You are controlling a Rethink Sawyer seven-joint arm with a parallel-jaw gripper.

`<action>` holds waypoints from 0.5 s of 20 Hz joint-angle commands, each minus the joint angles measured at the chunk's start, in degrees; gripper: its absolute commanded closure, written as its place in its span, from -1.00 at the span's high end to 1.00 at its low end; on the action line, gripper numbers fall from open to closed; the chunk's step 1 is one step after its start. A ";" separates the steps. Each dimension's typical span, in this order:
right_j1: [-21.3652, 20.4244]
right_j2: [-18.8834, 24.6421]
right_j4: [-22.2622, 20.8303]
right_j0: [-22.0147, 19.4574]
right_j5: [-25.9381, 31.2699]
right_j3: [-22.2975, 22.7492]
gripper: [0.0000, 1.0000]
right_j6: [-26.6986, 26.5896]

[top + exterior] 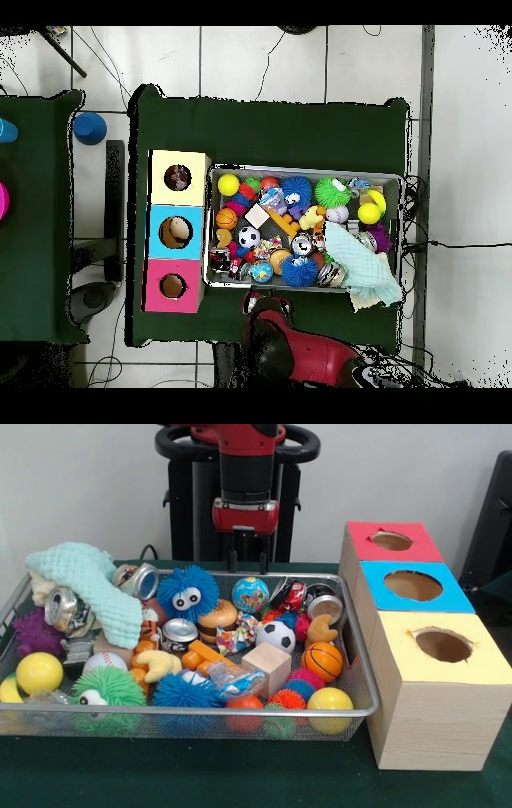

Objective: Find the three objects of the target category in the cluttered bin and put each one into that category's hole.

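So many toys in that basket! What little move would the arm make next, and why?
Probably move the pincer forward over the basket toward the globe ball. The pincer hangs empty just behind the far rim of the wire basket, not yet over that ball. That assumes balls are the target, which the pictures cannot confirm.

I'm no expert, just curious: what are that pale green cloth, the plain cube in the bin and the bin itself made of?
The pale green cloth looks knitted or crocheted yarn, matte, with a ribbed stitch texture. The plain cube seems unfinished light wood, with flat matte faces. The bin appears to be silvery wire mesh with a shiny metal rim.
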 commanded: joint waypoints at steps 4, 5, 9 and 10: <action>10.58 2.82 6.47 1.03 -4.95 -6.62 1.00 15.08; 9.33 2.91 6.66 1.05 -3.68 -6.41 1.00 14.55; 6.09 3.20 7.41 1.12 -0.31 -5.61 1.00 13.42; 5.16 3.24 7.65 1.20 0.57 -5.39 1.00 13.19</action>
